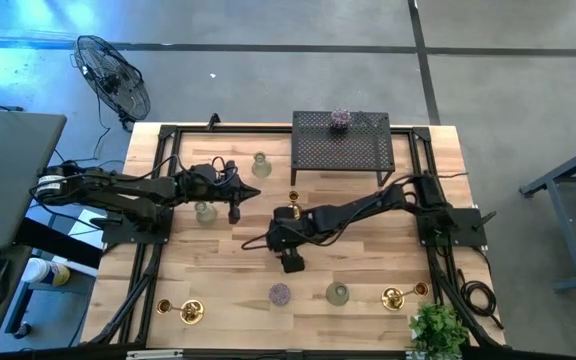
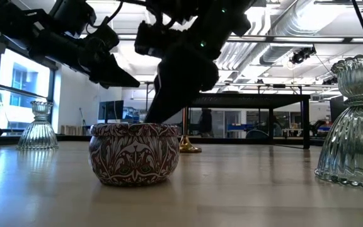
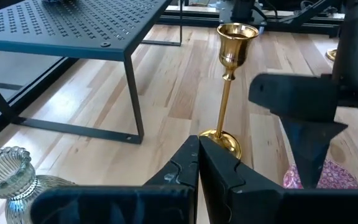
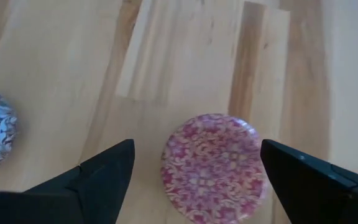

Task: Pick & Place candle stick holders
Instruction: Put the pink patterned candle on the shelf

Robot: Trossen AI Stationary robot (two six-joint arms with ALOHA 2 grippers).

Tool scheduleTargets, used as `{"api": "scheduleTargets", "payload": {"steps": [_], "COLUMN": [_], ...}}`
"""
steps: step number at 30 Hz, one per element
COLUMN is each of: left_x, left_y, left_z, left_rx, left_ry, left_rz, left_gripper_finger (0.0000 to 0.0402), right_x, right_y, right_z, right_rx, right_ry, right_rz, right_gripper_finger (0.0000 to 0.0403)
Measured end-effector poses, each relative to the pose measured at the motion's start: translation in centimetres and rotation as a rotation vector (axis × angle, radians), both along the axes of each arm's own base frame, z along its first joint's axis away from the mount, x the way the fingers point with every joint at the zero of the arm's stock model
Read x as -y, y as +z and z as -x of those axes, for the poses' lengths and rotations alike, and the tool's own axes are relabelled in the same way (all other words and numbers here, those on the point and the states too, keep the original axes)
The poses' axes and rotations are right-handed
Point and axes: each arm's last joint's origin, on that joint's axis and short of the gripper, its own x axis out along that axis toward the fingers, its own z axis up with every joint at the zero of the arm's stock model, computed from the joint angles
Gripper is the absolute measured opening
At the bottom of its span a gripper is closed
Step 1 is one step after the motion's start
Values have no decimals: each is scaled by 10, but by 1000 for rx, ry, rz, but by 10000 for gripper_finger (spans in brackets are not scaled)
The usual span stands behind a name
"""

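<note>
My right gripper [image 1: 290, 262] hangs open over the middle of the table. In the right wrist view, a pink patterned cup [image 4: 213, 168] lies flat on the wood between its fingertips [image 4: 114, 165], which do not touch it. A purple patterned cup [image 1: 280, 294] sits just in front. A tall brass holder [image 3: 229, 81] stands upright between the two arms. My left gripper [image 1: 235, 212] is shut and empty, pointing at that brass holder, with a pale glass holder [image 1: 205, 211] beside it. More brass holders [image 1: 190, 312] stand along the front edge.
A black perforated rack [image 1: 343, 150] stands at the back with a purple cup [image 1: 340, 120] on top. Another glass holder [image 1: 261, 165] is left of it. A pale-green glass [image 1: 337, 293] and a brass holder [image 1: 393, 297] stand front right near a leafy plant [image 1: 438, 330].
</note>
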Motion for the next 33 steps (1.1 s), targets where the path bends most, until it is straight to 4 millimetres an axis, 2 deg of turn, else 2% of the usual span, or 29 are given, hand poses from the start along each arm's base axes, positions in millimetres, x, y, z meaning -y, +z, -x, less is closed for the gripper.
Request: {"api": "scheduleTargets", "payload": {"steps": [12, 17, 25, 33], "left_x": [0, 0, 0, 0], "left_y": [0, 0, 0, 0], "left_z": [0, 0, 0, 0], "left_rx": [0, 0, 1, 1], "left_ry": [0, 0, 0, 0], "left_rz": [0, 0, 0, 0], "left_gripper_finger": [5, 5, 5, 5], "right_x": [12, 11, 11, 12], "right_y": [-8, -16, -18, -31], "right_z": [1, 4, 3, 1], "right_rx": [-9, -3, 3, -19], "right_ry": [0, 8, 24, 38], "right_rz": [-19, -36, -60, -88], "right_gripper_finger": [341, 339, 323, 321]}}
